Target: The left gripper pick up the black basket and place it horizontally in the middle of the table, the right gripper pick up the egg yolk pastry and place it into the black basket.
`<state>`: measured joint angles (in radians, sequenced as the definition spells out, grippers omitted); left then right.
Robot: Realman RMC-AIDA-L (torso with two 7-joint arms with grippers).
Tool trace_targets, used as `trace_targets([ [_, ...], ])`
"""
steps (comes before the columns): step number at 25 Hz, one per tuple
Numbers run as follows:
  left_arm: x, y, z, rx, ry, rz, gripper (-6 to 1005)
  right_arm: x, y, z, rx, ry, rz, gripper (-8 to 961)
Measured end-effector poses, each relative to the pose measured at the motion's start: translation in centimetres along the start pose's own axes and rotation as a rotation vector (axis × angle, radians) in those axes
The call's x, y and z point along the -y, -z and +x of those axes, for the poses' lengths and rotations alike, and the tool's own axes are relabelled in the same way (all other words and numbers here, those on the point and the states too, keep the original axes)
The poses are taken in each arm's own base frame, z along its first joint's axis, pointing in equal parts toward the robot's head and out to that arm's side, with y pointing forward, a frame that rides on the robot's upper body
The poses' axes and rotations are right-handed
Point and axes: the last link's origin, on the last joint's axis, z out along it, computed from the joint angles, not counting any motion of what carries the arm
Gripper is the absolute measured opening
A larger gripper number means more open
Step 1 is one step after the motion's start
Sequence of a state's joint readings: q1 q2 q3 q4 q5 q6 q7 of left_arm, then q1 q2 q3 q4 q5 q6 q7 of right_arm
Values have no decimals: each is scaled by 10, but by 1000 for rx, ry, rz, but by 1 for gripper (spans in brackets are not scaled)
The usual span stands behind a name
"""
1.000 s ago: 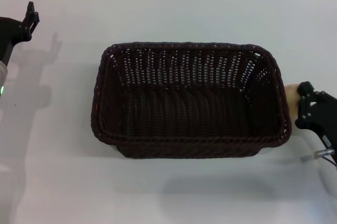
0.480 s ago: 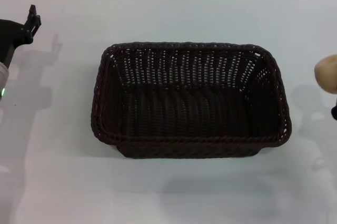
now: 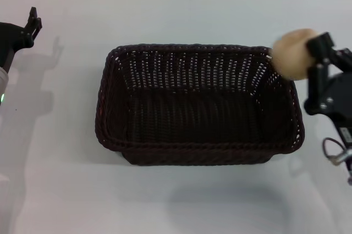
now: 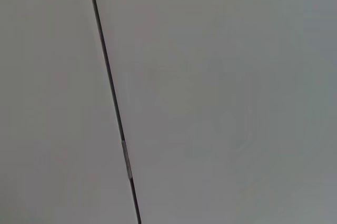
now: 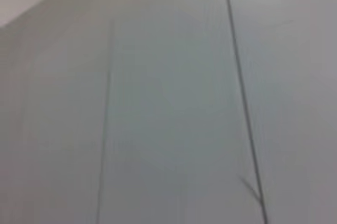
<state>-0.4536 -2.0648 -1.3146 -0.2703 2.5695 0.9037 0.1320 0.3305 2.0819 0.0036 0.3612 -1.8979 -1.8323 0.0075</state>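
A: Two claws show, but only one is busy. Why does the basket (image 3: pixel 198 104) sit lengthwise mid-table (image 3: pixel 181 201)?

B: Likely so its open top faces up for the drop. The right gripper (image 3: pixel 308 60) holds the pastry (image 3: pixel 290 53) pinched in its prongs, raised over the basket's far right corner, apparently clear of the rim.

A: And its pose?

B: Arm reaching in from the right edge, claw pointing toward the far side. The left gripper (image 3: pixel 32 20) rests at the far left, holding nothing; I cannot tell how wide its fingers are.

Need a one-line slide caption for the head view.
Right gripper carries the egg yolk pastry over the black basket rim; left gripper sits aside.
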Motion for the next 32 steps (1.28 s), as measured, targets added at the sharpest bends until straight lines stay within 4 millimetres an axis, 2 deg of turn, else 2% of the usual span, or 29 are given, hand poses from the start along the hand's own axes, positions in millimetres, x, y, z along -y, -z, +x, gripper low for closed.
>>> trace_targets([
  [2,0,0,0,1,0,0,829,-1,-3,1,-3,-6,-4,1],
  [7,1,0,0,2,-2,0,829,0,-7,4,-17,-11,9,139],
  [13,4,2,-3,7,-1,11,829,11,5,0,-14,21,94,268],
  [14,5,3,-3,8,0,15,829,15,10,-1,-15,33,121,288],
  [15,5,4,-4,7,1,17,829,27,23,-5,-18,67,206,308],
  [16,6,5,-4,8,2,19,829,27,23,-5,-18,67,206,329],
  [18,8,7,-5,8,5,26,829,49,47,-13,-21,123,351,369],
  [19,8,7,-5,8,5,26,829,49,47,-13,-21,123,351,407],
  [20,9,10,-6,2,8,34,829,61,64,-19,-21,146,443,445],
  [21,9,10,-6,2,8,34,829,61,64,-19,-21,146,443,484],
  [22,9,10,-6,2,8,34,829,72,80,-26,-17,165,534,522],
  [23,10,11,-6,-1,10,37,829,72,80,-26,-17,165,534,560],
  [25,14,17,-5,-29,21,54,829,87,101,-33,-27,189,647,639],
  [29,19,21,-5,-44,38,75,829,98,115,-37,-33,193,713,805],
  [32,23,23,-6,-46,66,91,829,102,124,-39,-40,189,749,845],
])
